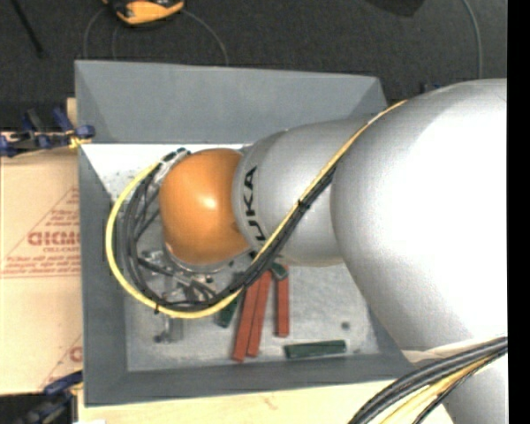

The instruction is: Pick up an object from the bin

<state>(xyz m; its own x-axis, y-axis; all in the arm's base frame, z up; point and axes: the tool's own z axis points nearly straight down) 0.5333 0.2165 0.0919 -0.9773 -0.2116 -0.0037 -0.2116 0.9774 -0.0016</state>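
In the camera view the grey metal bin (97, 325) has a pale floor, and the silver arm (406, 210) comes in from the right and covers the larger part of it. At the wrist sits a round orange cover (199, 206), with a loop of yellow and black cables (119, 237) hanging around its left side.

Under this cover the gripper (165, 323) is low over the lower left part of the floor. If it is wide or narrow, I cannot tell, because the wrist and the cables hide it from above. I see no thing held in it.

The nearest things lie to its right. A small dark green piece (223, 316) is just beside the cable loop. Next come two long red-brown sticks (250, 325), lying side by side and touching, and a shorter red-brown stick (282, 307) close to them. Their upper ends go under the arm. A dark green bar (315, 349) lies flat near the front wall, apart from the gripper.
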